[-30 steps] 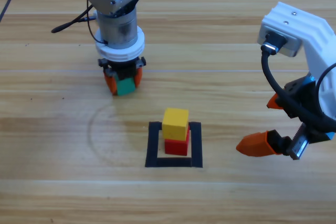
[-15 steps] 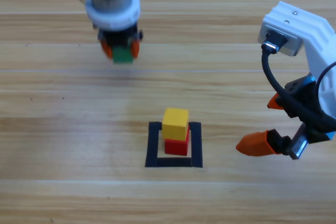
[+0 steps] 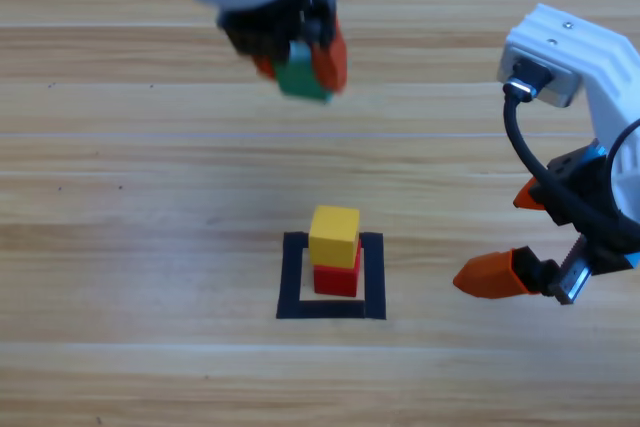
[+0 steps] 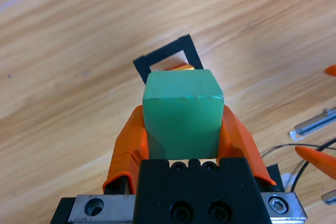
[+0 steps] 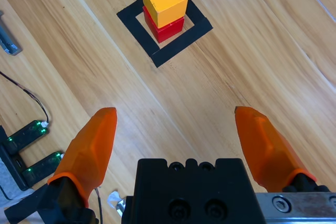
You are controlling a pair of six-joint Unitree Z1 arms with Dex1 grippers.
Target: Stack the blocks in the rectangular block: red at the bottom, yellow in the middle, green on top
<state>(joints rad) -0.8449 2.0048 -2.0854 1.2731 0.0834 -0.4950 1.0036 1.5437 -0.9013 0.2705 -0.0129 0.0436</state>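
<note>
I am seeing the left gripper (image 3: pixel 298 65) gripping the green cube (image 3: pixel 303 77) between its two orange fingers (image 4: pixel 128 140), which are pressing flat against the cube's opposite sides; in the left wrist view the cube (image 4: pixel 182 114) is filling the gap between them and sticking out past their tips. The gripper is hanging above the table (image 3: pixel 120 247) near the top edge of the high view, up and a little left of the black tape square (image 3: pixel 292 277), well apart from it. Inside that square the red cube (image 3: pixel 337 278) is sitting on the wood with the yellow cube (image 3: pixel 334 236) resting on top of it, turned slightly off square, its top face bare. The right gripper (image 3: pixel 515 237) is waiting at the right side with its fingers (image 5: pixel 89 148) spread wide and holding nothing, pointing toward the stack from the side with bare wood lying between. Open tabletop is lying all around the tape square.
</note>
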